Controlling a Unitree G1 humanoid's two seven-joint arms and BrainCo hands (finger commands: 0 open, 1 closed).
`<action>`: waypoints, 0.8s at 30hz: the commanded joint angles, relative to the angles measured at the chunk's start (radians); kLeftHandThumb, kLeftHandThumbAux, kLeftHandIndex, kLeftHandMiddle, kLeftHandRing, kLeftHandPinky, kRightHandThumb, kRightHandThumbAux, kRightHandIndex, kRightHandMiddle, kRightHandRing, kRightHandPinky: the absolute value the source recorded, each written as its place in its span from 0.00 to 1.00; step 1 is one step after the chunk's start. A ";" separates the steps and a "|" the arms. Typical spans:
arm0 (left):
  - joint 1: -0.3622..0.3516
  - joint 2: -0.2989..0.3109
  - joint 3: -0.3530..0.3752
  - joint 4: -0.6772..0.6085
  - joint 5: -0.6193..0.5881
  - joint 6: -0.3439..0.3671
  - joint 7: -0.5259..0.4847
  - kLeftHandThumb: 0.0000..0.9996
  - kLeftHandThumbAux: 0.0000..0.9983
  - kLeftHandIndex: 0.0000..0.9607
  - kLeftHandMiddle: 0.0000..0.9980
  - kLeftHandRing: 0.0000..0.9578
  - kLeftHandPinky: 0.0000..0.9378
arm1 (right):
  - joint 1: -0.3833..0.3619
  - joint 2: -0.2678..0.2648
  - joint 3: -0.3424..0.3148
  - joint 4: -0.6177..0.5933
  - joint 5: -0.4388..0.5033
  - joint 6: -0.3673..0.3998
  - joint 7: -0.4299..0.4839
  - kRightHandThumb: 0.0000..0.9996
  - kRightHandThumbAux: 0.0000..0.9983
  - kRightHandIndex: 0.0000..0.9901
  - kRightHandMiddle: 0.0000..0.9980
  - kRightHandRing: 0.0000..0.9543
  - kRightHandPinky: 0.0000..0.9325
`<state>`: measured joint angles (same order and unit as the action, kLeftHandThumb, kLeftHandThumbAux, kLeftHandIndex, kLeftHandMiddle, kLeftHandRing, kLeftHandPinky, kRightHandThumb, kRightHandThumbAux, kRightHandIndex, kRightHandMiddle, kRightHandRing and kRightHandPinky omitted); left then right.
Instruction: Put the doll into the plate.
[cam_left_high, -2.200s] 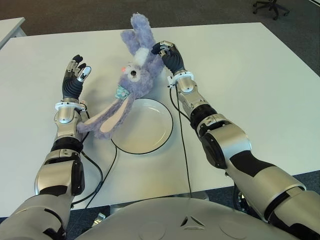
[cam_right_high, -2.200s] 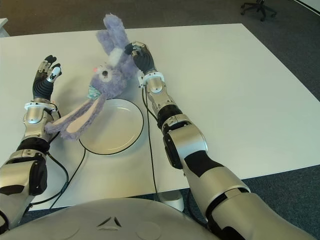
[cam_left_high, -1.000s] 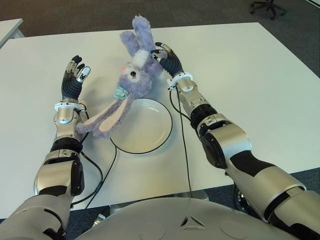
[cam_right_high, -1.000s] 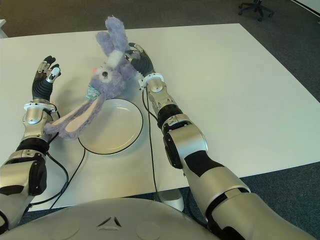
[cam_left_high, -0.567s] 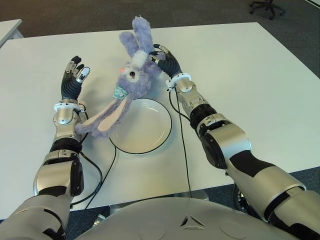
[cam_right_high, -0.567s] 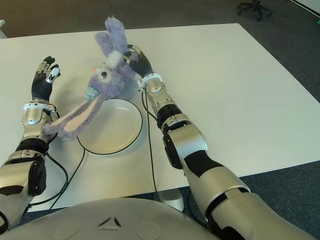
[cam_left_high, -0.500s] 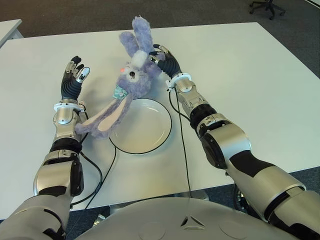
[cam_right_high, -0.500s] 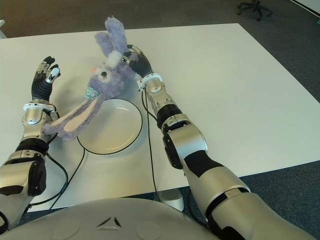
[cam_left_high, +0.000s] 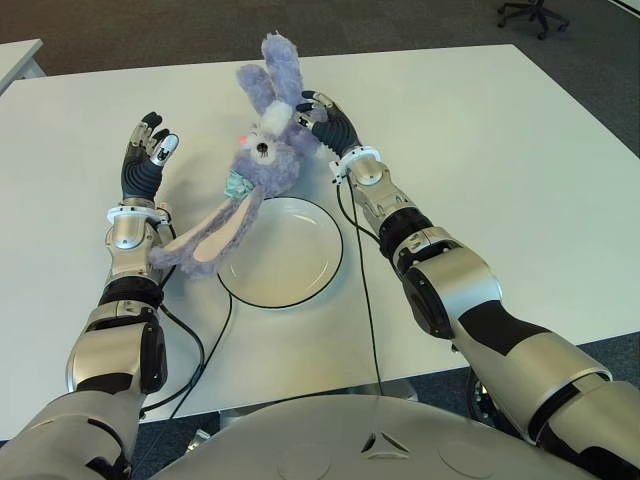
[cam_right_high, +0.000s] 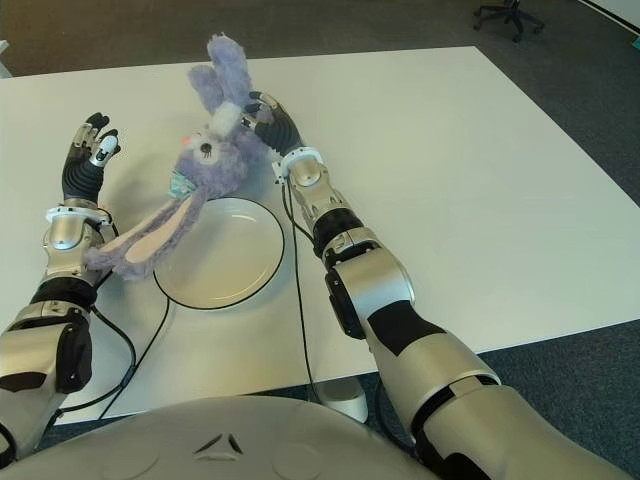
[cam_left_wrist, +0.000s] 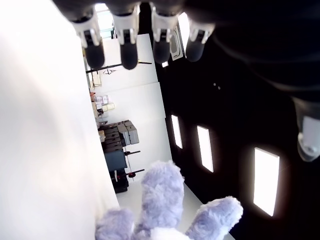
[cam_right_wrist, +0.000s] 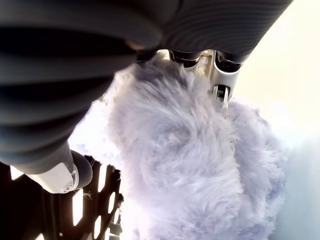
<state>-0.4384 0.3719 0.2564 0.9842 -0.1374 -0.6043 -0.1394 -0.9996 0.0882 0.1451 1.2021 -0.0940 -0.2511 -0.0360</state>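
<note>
A purple plush bunny doll (cam_left_high: 268, 152) hangs above the white table, just beyond the far rim of the white plate (cam_left_high: 290, 262). My right hand (cam_left_high: 327, 120) is spread around the doll's body; in the right wrist view its fingers (cam_right_wrist: 222, 70) press into the fur (cam_right_wrist: 190, 165). One long ear (cam_left_high: 205, 240) droops down left, past the plate's left rim, towards my left forearm. My left hand (cam_left_high: 146, 160) shows left of the doll, open with fingers spread and holding nothing; the left wrist view shows its fingertips (cam_left_wrist: 127, 47) apart and the doll's fur (cam_left_wrist: 160, 210) beyond.
The white table (cam_left_high: 500, 150) stretches bare to the right. Black cables (cam_left_high: 360, 285) run from both wrists across the table, along the plate's sides, to the near edge. An office chair (cam_left_high: 540, 14) stands on the dark floor at the far right; another table's corner (cam_left_high: 20, 55) shows far left.
My right hand has opened wider around the doll and shifted it slightly left; the drooping ear swung a little left with it. The left hand has not moved.
</note>
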 joint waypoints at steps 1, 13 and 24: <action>0.114 -0.071 -0.018 0.055 0.014 0.012 -0.007 0.00 0.41 0.00 0.07 0.10 0.11 | 0.031 0.152 0.020 0.038 -0.018 0.058 0.018 0.54 0.55 0.12 0.15 0.15 0.19; 0.127 -0.076 -0.016 0.035 0.008 0.015 -0.009 0.00 0.42 0.00 0.07 0.10 0.13 | 0.054 0.156 0.025 0.034 -0.014 0.047 0.029 0.57 0.56 0.14 0.20 0.20 0.24; 0.141 -0.080 -0.015 0.010 0.003 0.021 -0.013 0.00 0.42 0.00 0.08 0.12 0.14 | 0.071 0.160 0.050 0.030 -0.030 0.055 0.023 0.57 0.59 0.24 0.30 0.31 0.34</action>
<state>-0.4133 0.3716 0.2589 0.9397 -0.1393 -0.6037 -0.1396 -0.9981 0.0882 0.1668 1.1963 -0.0964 -0.2513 -0.0344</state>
